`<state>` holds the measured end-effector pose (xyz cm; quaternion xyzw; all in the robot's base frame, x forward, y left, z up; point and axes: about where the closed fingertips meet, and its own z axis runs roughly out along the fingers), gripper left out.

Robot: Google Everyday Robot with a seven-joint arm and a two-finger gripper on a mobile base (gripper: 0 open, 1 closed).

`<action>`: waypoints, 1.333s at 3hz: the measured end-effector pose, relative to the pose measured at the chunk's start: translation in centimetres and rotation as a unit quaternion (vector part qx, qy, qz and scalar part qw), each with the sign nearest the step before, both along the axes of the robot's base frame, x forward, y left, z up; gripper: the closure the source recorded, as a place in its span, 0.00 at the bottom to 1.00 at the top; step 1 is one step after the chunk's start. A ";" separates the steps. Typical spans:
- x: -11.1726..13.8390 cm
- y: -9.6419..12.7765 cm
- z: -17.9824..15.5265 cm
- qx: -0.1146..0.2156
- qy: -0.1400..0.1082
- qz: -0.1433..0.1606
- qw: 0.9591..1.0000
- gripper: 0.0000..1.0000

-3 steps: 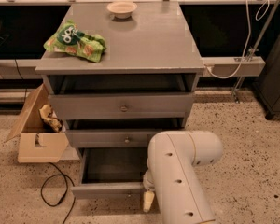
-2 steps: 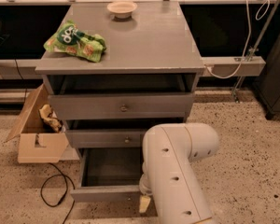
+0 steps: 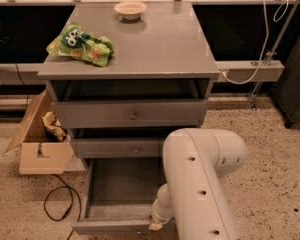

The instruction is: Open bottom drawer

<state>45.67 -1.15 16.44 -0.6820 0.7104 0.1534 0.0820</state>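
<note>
The bottom drawer (image 3: 117,191) of the grey cabinet (image 3: 140,49) stands pulled out toward me, its grey inside showing and bare. Its narrow front panel (image 3: 107,227) lies at the lower edge of the view. My gripper (image 3: 155,225) is at the right part of that front panel, low in the view, under my white arm (image 3: 202,184). The arm hides the drawer's right side. The mid-sized drawer (image 3: 115,147) and the tall top drawer (image 3: 130,114) above it are shut.
A green snack bag (image 3: 81,44) and a small bowl (image 3: 130,9) lie on the cabinet top. An open cardboard box (image 3: 40,151) stands on the floor to the left. A black cable (image 3: 57,209) loops on the floor beside the drawer.
The bottom drawer has slid further out toward me. My arm and gripper have drawn back with its front panel and shifted a little right.
</note>
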 end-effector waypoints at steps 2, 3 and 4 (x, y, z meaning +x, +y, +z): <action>0.0 0.0 0.0 0.000 0.000 0.000 1.000 0.00; 0.0 0.0 0.0 0.000 0.000 0.000 1.000 0.00; 0.0 -0.4 0.9 0.015 -0.008 0.001 1.000 0.00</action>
